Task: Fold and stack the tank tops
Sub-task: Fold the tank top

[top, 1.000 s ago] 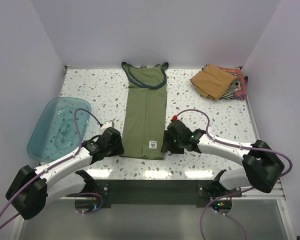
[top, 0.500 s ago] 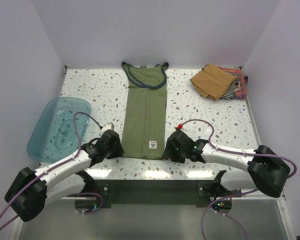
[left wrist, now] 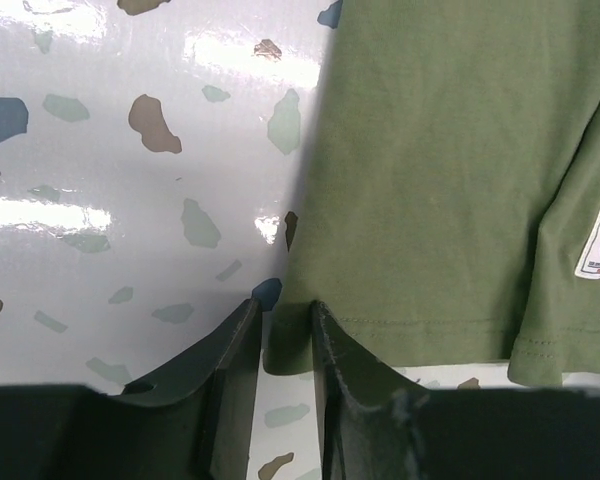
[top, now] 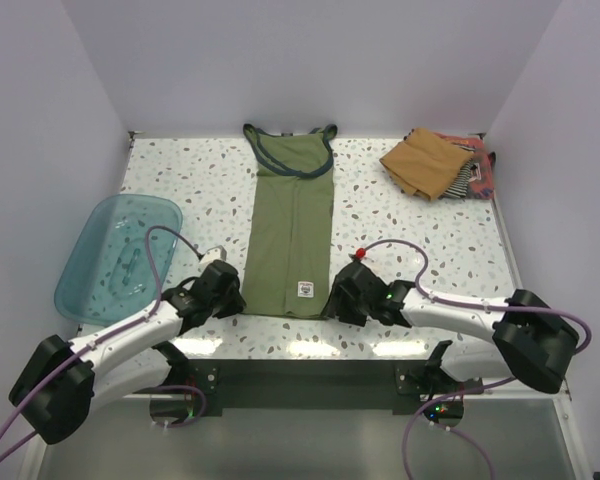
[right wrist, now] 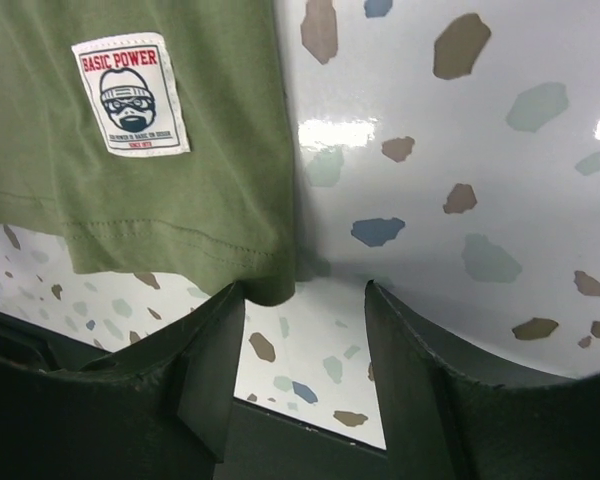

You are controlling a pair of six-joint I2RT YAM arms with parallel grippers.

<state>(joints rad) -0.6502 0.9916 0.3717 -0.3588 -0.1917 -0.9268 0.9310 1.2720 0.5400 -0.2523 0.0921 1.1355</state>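
An olive green tank top [top: 290,240] lies flat and lengthwise in the middle of the table, straps at the far end and a small white label near the hem. My left gripper [top: 230,297] is at the hem's near left corner. In the left wrist view its jaws [left wrist: 285,303] stand narrow, with the cloth corner [left wrist: 440,150] between them and a gap still showing. My right gripper [top: 340,300] is at the near right corner, open wide [right wrist: 302,285], with the hem corner [right wrist: 160,200] against its left finger. More tank tops are piled at the far right: tan-brown [top: 425,160] on top, striped [top: 465,178] and reddish [top: 486,172] beneath.
A translucent teal tub [top: 115,255] sits at the left, just beyond the left arm. The table's near edge runs right under both grippers. White walls close in the far side and both flanks.
The left jaws have narrowed around the hem's left corner. The right gripper has drawn back toward the near edge and settled at the hem's right corner.
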